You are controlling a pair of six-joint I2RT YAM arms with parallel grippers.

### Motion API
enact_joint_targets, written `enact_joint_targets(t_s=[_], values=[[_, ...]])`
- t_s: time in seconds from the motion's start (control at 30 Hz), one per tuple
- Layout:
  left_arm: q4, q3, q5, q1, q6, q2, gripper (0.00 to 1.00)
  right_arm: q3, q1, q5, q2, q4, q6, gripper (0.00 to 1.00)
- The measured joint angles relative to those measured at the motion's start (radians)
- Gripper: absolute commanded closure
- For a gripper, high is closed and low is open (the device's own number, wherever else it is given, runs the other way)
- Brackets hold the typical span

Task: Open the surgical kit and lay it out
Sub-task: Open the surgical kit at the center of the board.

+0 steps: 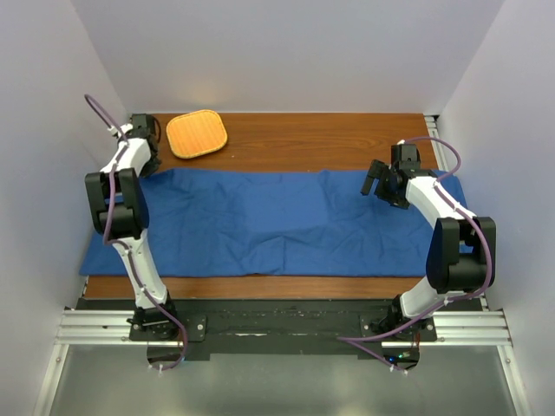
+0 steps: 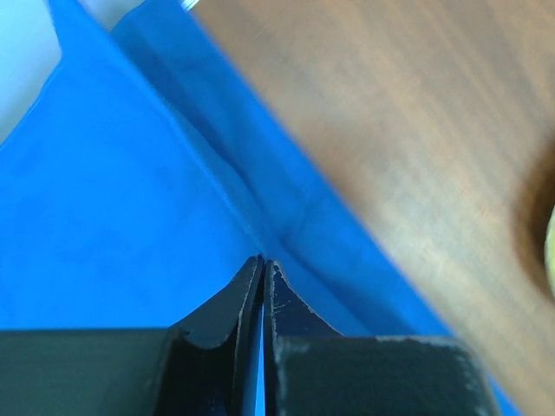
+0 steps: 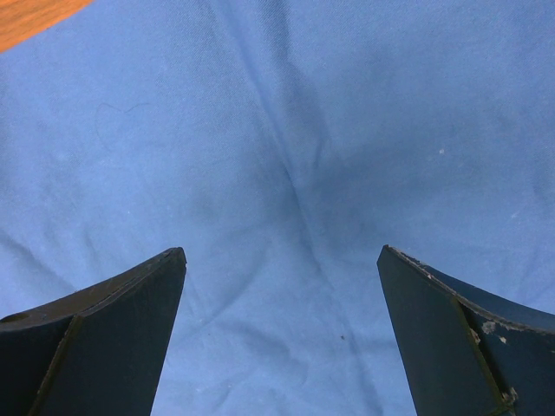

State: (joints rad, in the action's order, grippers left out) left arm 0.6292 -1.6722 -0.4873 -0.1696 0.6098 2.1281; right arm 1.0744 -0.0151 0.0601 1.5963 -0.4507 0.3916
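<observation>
The cloth [image 1: 286, 221] lies spread across the middle of the frame, with a strip of bare table [image 1: 329, 139] beyond its far edge. At upper left, beside the mat [image 1: 197, 134], the left gripper [image 2: 263, 260] is pinched together on that far edge. At right, the right gripper [image 3: 282, 251] gapes wide over the cloth, holding nothing.

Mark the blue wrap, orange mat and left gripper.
blue wrap [image 1: 286, 225]: top view, middle of the cloth.
orange mat [image 1: 197, 134]: top view, its centre.
left gripper [image 2: 265, 261]: left wrist view, between fingertips pinching the wrap.
</observation>
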Motion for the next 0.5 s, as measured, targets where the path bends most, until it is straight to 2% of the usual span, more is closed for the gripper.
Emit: enact_joint_targets(t_s=[0.2, 0.37, 0.5], values=[[-0.027, 0.16, 0.002, -0.001, 0.027, -0.123, 0.92, 0.0, 0.0, -0.001, 0.0, 0.0, 0.0, 0.02], [-0.066, 0.273, 0.038, -0.001, 0.076, -0.142, 0.9, 0.0, 0.0, -0.005, 0.0, 0.0, 0.0, 0.01], [-0.097, 0.32, 0.061, -0.003, 0.106, -0.145, 0.82, 0.0, 0.0, -0.008, 0.0, 0.0, 0.0, 0.01]])
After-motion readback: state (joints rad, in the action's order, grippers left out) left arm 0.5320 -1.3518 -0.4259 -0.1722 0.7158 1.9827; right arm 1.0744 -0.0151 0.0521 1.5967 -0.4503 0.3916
